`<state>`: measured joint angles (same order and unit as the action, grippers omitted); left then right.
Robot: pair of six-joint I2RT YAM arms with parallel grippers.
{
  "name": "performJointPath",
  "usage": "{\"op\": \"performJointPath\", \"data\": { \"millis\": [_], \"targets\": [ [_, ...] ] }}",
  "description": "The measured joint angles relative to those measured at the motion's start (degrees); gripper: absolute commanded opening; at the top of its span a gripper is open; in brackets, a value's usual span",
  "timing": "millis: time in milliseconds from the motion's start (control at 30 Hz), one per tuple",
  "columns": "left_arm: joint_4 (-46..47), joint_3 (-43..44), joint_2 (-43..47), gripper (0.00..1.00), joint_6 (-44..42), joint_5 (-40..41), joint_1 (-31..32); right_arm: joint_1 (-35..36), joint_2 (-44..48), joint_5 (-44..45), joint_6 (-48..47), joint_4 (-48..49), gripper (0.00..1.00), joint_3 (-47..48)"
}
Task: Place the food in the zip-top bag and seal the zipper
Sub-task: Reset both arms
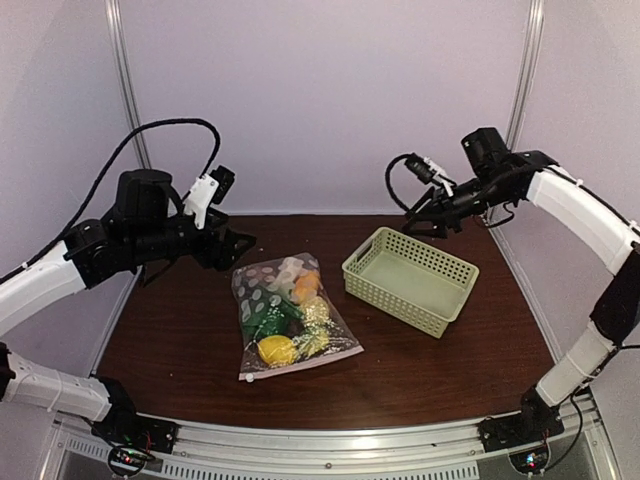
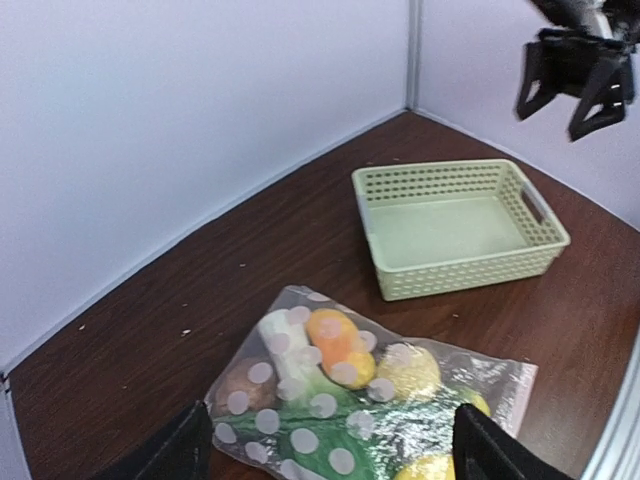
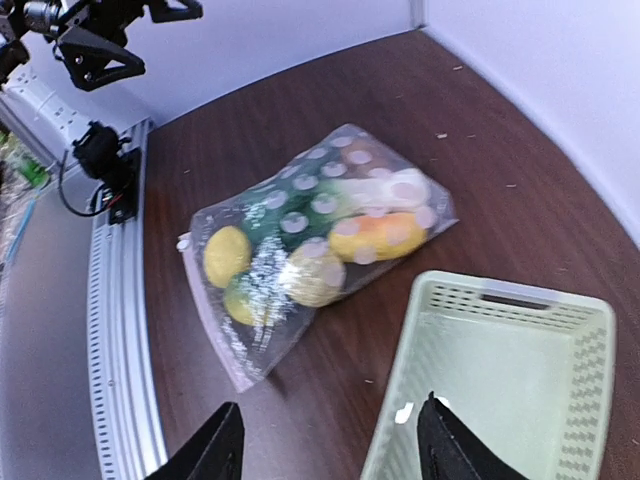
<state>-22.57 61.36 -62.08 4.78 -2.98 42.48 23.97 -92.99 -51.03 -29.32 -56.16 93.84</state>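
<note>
The bag (image 1: 262,292) lies flat on the table (image 1: 440,375) just left of the basket (image 1: 395,297), with the food (image 1: 278,349) inside it (lemons nearest the zipper (image 1: 310,362)). The left gripper (image 1: 236,243) and right gripper (image 1: 428,222) both hang above the table, jaws apart, holding nothing.

Soft, even light from overhead fills all three views, and the pale walls take a lilac cast. The basket (image 1: 410,278) throws only a faint, short shadow. Glare sparkles on the crinkled zip-top bag (image 1: 290,315) at centre frame. The overhead view is slightly grainy. The wrist views bend mildly at their edges.
</note>
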Motion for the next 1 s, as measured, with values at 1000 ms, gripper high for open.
{"op": "performJointPath", "data": {
  "millis": [1000],
  "targets": [
    [26.38, -11.52, -6.1, 0.98, -2.29, 15.26, -11.04, -28.57, 25.11, 34.99, 27.91, 41.92, 1.0, -29.22]
  ]
}}
